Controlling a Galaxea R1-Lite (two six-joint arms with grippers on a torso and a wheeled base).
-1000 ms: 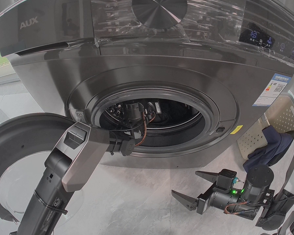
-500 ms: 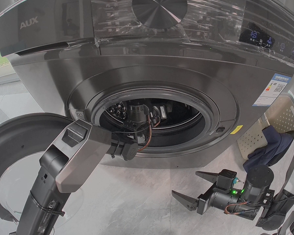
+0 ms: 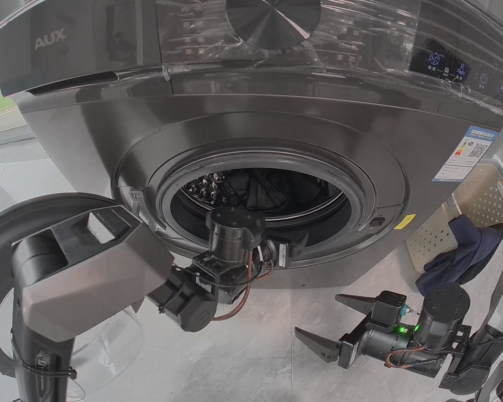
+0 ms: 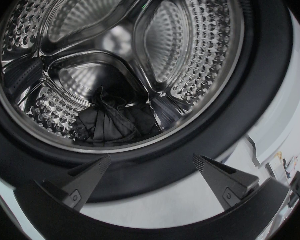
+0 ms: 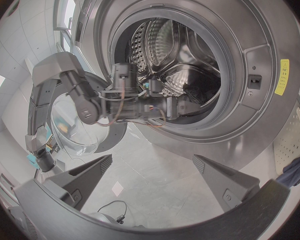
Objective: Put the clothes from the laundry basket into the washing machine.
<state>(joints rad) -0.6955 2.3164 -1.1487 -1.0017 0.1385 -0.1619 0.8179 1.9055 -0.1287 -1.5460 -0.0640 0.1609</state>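
Note:
The washing machine (image 3: 262, 113) stands with its round drum opening facing me. A black garment (image 4: 113, 120) lies at the bottom of the drum (image 4: 163, 44); it also shows as the dark garment (image 3: 268, 188) through the opening. My left gripper (image 4: 150, 156) hangs just outside the opening's lower rim, open and empty, pointing into the drum. My right gripper (image 3: 316, 314) is open and empty above the floor, low at the right. The beige laundry basket (image 3: 486, 196) stands right of the machine with a navy garment (image 3: 464, 247) draped over its front edge.
The machine's door (image 3: 0, 252) is swung open to the left, behind my left arm, with its glass bowl (image 5: 73, 124) facing out. Bare grey floor tiles (image 3: 251, 336) stretch in front of the machine.
My left arm has pulled back out of the drum; its gripper now sits outside the opening's rim. The black garment stays in the drum. The right arm has not moved.

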